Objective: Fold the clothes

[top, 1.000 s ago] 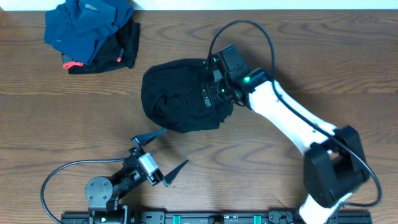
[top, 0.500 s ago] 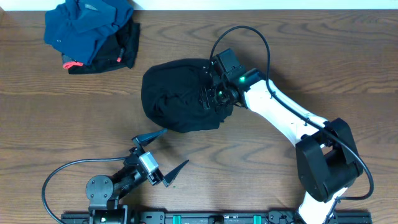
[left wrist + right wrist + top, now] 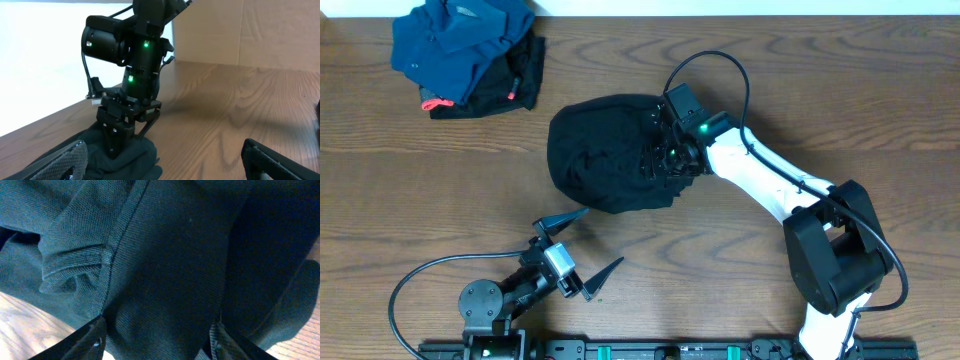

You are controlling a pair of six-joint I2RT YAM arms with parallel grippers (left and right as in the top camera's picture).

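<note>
The clothes [image 3: 600, 160] lie as a crumpled black heap in the middle of the wooden table [image 3: 440, 180]. My right gripper [image 3: 662, 152] points down into the heap's right side. In the right wrist view a thick ridge of the black clothes [image 3: 165, 255] fills the whole gap between the two fingers, and the right gripper [image 3: 159, 332] is still closing on it. My left gripper [image 3: 602, 236] stands open near the table's front, apart from the heap. The left wrist view shows the clothes [image 3: 142, 152] ahead between the left gripper's [image 3: 165, 160] wide-spread fingers [image 3: 70, 159].
A dark blue garment [image 3: 460, 40] is piled on a small black piece with red-pink tags [image 3: 520, 80] at the back left. The white right arm [image 3: 770, 190] slants across the table's right half. A black cable [image 3: 430, 268] loops beside the left arm's base.
The right gripper has pressed a little further down into the heap and its jaws have narrowed onto the fabric. The right arm's lower links swung left. The left arm has not moved.
</note>
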